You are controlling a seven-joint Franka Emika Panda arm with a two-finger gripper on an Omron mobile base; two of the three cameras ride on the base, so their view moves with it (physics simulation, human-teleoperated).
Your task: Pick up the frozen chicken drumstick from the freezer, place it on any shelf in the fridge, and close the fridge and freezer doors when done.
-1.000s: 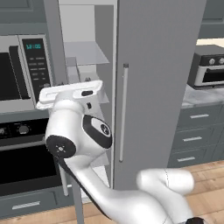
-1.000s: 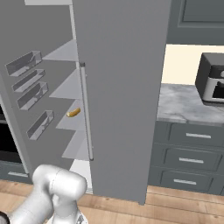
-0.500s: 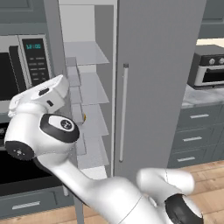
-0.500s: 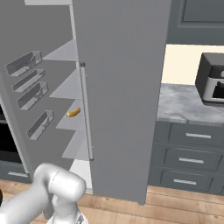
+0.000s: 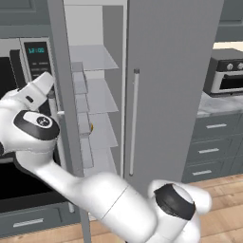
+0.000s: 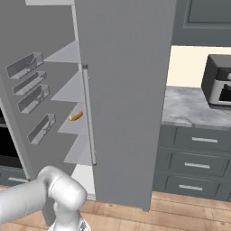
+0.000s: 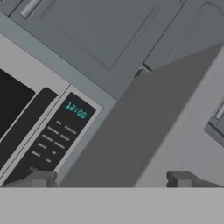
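Golden-brown drumstick [image 6: 75,116] lies on a mid shelf [image 6: 72,127]; likely rigid, frosty-slick, light. Best pinched across the thicker meaty end. Gripper [image 7: 111,179] spread wide, empty.

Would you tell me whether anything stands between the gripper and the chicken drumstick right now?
Yes. The open door does: the gripper is on its outer side, by the microwave, while the chicken drumstick lies on a shelf inside.
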